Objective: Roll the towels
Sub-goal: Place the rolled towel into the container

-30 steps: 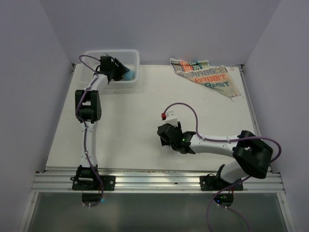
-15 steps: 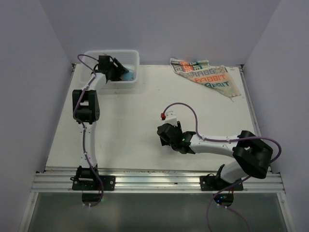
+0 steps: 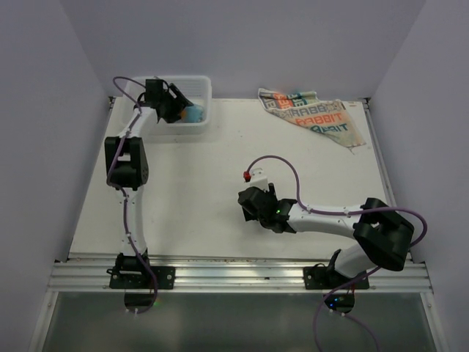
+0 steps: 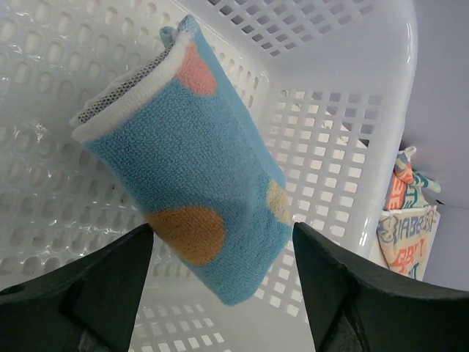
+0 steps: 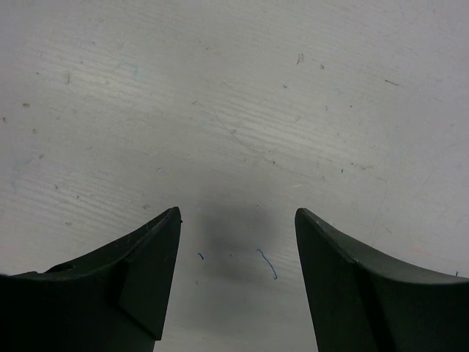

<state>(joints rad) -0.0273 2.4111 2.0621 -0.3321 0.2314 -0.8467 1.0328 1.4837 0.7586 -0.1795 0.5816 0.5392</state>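
Observation:
A light blue towel [image 4: 183,161] with orange and cream dots lies rolled up inside the white slatted basket [image 4: 344,125]. My left gripper [image 4: 222,246] stands open over the roll's near end, one finger on each side and neither pressing it. From above, the left gripper [image 3: 178,109] reaches into the basket [image 3: 198,127] beside the blue towel [image 3: 195,114]. The cream towel [image 3: 311,116] with orange and teal lettering lies crumpled and unrolled at the table's far right, and shows past the basket as the cream towel [image 4: 407,238]. My right gripper [image 3: 246,204] hovers open over bare table mid-right, holding nothing; the right gripper [image 5: 238,220] shows only tabletop between its fingers.
The basket stands at the table's far left corner against the back wall. Grey walls close in the table on the left, back and right. A metal rail [image 3: 234,275] carries both arm bases along the near edge. A purple cable [image 3: 282,163] loops above the right arm.
The left jaws have spread wider around the blue roll, and the left arm has shifted slightly left and back. The right arm has stayed in place, its jaws a little wider.

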